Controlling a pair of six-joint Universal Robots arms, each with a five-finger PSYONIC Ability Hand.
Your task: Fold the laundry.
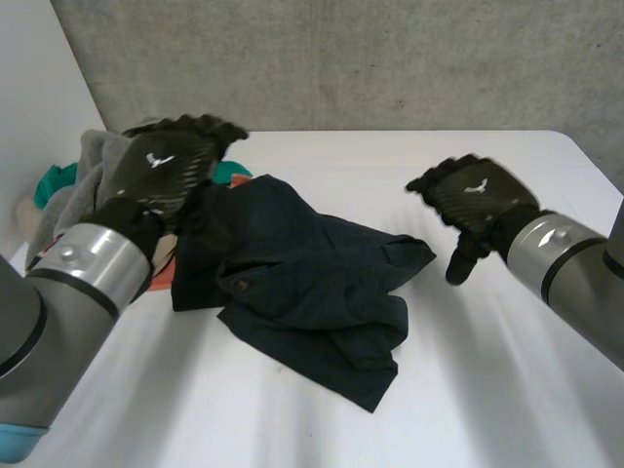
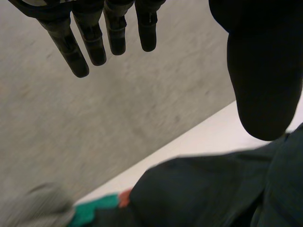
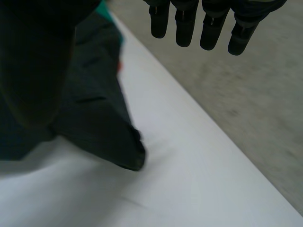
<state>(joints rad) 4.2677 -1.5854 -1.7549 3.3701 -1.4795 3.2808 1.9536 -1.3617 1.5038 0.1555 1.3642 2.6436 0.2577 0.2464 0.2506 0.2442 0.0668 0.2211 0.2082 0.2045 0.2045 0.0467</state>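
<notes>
Grey, teal and orange laundry pile [image 1: 66, 190] sits at the table's [image 1: 507, 390] left edge. Left hand [image 1: 166, 161] is released, fingers straight, over the crumpled dark garment's [image 1: 312, 283] left end. Right hand [image 1: 475, 195] is released and empty, clear of the garment's right corner.

The dark navy garment [image 1: 312, 283] is seen as matt woven cloth, soft and creased. A weave-patterned shell with a faint gloss is shown on the backs of the left hand [image 1: 161, 166] and right hand [image 1: 478, 195]. The white table [image 1: 507, 390] is smooth and slightly sheened. The grey wall [image 1: 390, 58] is rough and matt.
</notes>
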